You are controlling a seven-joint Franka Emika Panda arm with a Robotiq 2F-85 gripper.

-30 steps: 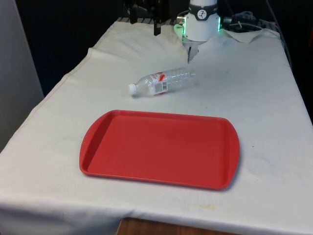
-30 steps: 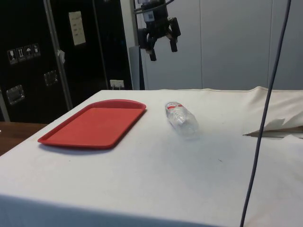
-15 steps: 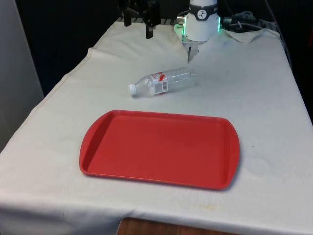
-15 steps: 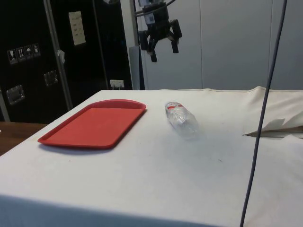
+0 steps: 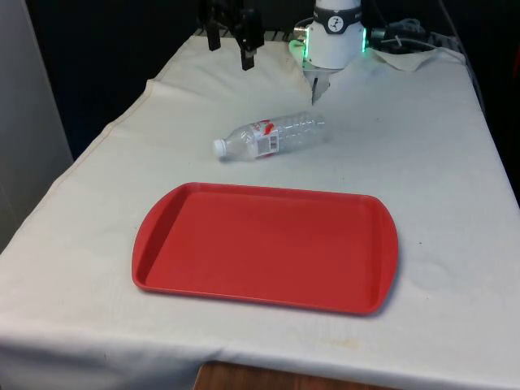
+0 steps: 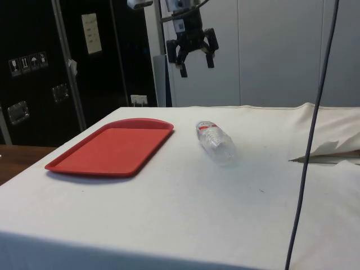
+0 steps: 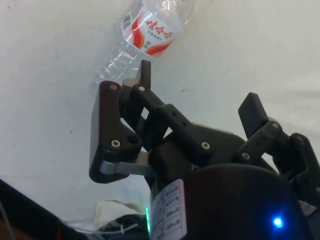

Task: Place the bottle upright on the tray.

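A clear plastic bottle (image 5: pixel 272 136) with a red-and-white label and a white cap lies on its side on the white cloth, beyond the far edge of the red tray (image 5: pixel 264 248). The tray is bare. My gripper (image 5: pixel 230 47) hangs open high above the table, past the bottle and towards the front view's left. From the side, the gripper (image 6: pixel 196 64) hovers well above the bottle (image 6: pixel 215 142) and tray (image 6: pixel 112 149). The wrist view has the bottle (image 7: pixel 150 25) lying beyond the spread fingers (image 7: pixel 145 72), with nothing between them.
The white cloth is rumpled near the arm's base at the far right; it also shows from the side as a raised fold. A grey cable (image 6: pixel 312 135) hangs in the side view's foreground. The table's left edge drops off beside the tray.
The gripper has shifted towards the front view's left and come down slightly, turning about its wrist. Bottle and tray have not moved.
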